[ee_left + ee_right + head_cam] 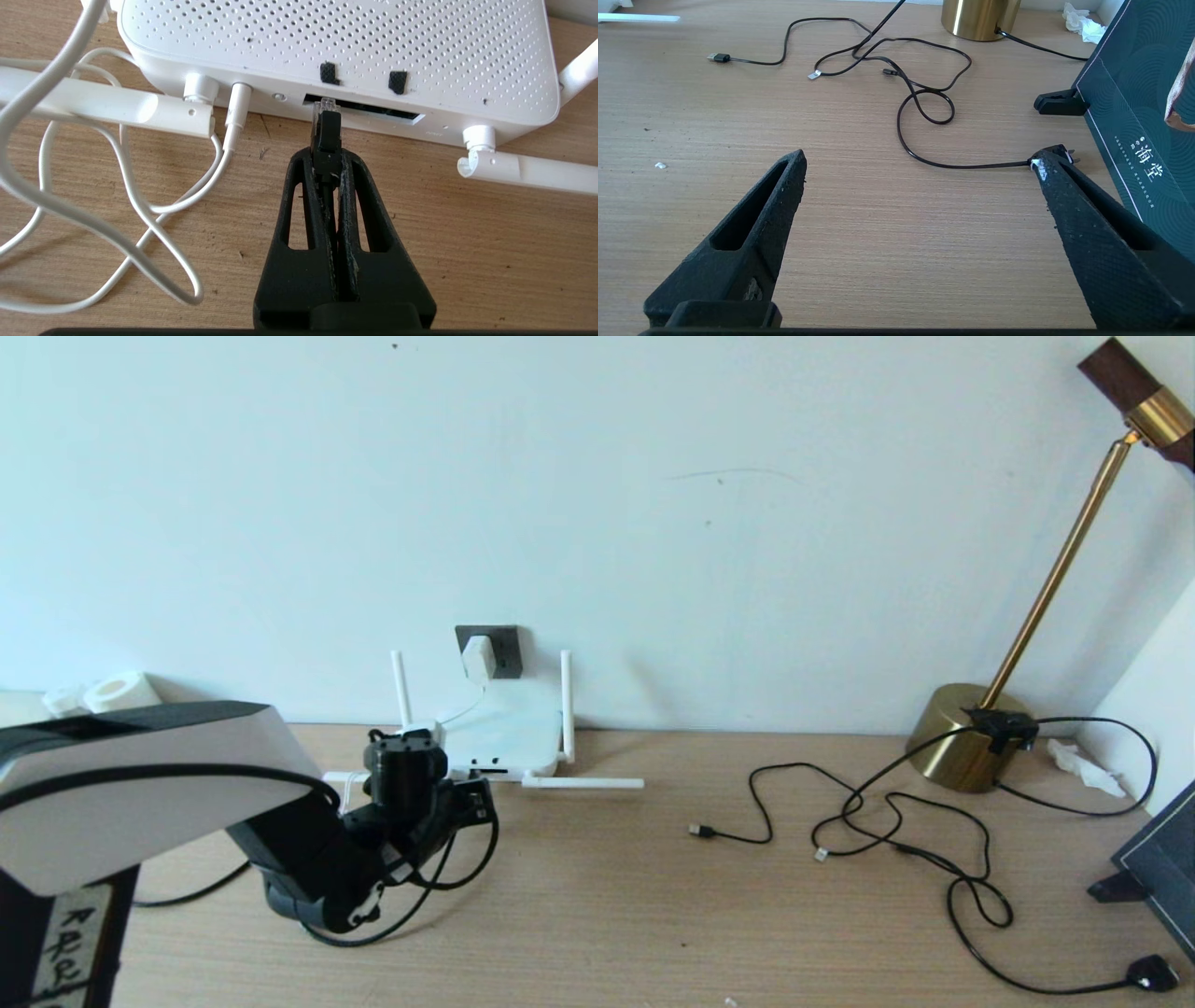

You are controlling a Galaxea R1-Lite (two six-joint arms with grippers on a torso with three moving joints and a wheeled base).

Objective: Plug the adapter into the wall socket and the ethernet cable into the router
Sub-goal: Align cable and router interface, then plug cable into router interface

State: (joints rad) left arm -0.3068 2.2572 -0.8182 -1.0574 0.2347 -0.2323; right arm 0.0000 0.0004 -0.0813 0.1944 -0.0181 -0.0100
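Looming at the lower left of the head view, my left arm is reaching toward the router (499, 733), which is sitting on the worktop (653, 896) left of centre against the wall. Above it the adapter (478, 658) is already sitting in the wall socket (504, 649), so I am judging that half finished. My left pincer (471, 798) is hovering just before the router's front, though this view is not showing what it is carrying.

Left wrist view is filling that gap: my left pincer (327, 161) is clamping the ethernet cable (326, 135) by its connector, at centre frame, with the clear tip touching the mouth of the dark port slot. I cannot tell whether it is seated at all; pushing it home is what is remaining. A thin white cord (140, 210) is looping at the left.

Right wrist view is showing my right pincer (920, 158) gaping wide and holding nothing, parked over bare worktop, with thin black cables (920, 93) and a brass lamp base (978, 18) beyond.
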